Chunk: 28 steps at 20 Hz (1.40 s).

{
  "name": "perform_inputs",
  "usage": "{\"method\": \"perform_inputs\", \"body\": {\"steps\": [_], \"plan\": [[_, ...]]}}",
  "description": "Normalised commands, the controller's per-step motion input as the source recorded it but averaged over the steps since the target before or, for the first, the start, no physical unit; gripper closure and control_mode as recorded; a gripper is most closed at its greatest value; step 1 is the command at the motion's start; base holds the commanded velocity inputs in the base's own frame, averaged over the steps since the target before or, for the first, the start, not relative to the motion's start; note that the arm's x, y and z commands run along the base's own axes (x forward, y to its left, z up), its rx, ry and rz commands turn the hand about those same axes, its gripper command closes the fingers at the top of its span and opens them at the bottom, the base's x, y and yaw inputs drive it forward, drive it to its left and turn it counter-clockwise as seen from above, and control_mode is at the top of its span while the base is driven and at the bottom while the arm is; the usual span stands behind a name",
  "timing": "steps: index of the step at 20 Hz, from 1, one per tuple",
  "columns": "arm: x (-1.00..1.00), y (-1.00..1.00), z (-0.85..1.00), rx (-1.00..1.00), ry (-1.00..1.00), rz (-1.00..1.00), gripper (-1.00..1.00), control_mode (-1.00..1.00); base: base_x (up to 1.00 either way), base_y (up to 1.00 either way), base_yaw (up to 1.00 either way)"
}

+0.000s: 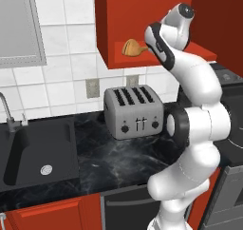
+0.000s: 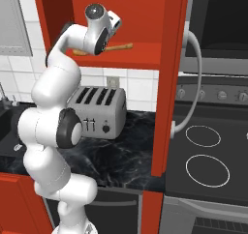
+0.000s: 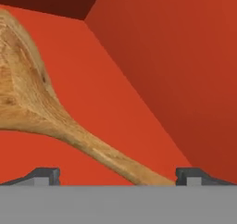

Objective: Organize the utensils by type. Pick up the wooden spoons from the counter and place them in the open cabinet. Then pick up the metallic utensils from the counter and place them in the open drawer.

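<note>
One spoon placed: the pale wooden spoon with a broad oval bowl and slim straight handle (image 3: 55, 121) lies flat on the shelf of the open red upper cabinet (image 1: 142, 15).
Cabinet: it hangs above the black marbled stone counter (image 1: 118, 158), door swung aside; its shelf floor is bare red apart from the spoon.
Counter: the boxy silver four-slot toaster (image 1: 134, 111) stands against the white tiled wall, with the dark recessed sink (image 1: 38, 153) well apart on one side and the black glass cooktop (image 2: 208, 151) on the other; no metallic utensils can be made out on the stretch that shows.
Arm: the white arm reaches up to shelf height, hand pointed into the cabinet.
Gripper: the two-finger gripper (image 3: 118, 176) stands wide, jaws spread either side of the handle's end and holding nothing; in the hand view the handle runs down between the tips, nearer one of them, and whether it touches is unclear.
Spoon position: bowl toward the left end near the front edge, handle pointing right and toward the back wall.
Handling, as a judgement: light, stiff, not fragile, smooth and prone to roll or pivot; best pinched across the handle near mid-length, where it balances.
Stage, as a judgement: spoon released, retreat due.
</note>
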Motion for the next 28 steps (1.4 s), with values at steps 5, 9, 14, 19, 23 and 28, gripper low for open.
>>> {"method": "perform_inputs", "body": {"steps": [5,9,14,19,23,28], "plan": [[-0.70,0.00,0.00,0.17,-0.01,-0.17,-1.00,-1.00,0.00,0.00,0.00],[-0.85,0.00,0.00,0.08,-0.15,-0.06,-1.00,-1.00,0.00,0.00,0.00],[-1.00,0.00,0.00,0.00,-0.25,0.00,-1.00,-1.00,0.00,0.00,0.00],[-0.99,0.00,-0.01,0.02,-0.18,-0.07,-1.00,-1.00,0.00,0.00,0.00],[-0.87,0.03,-0.02,0.13,0.00,-0.22,-1.00,-1.00,0.00,0.00,0.00],[-0.72,0.05,0.00,0.16,0.13,-0.23,-1.00,-1.00,0.00,0.00,0.00]]}}
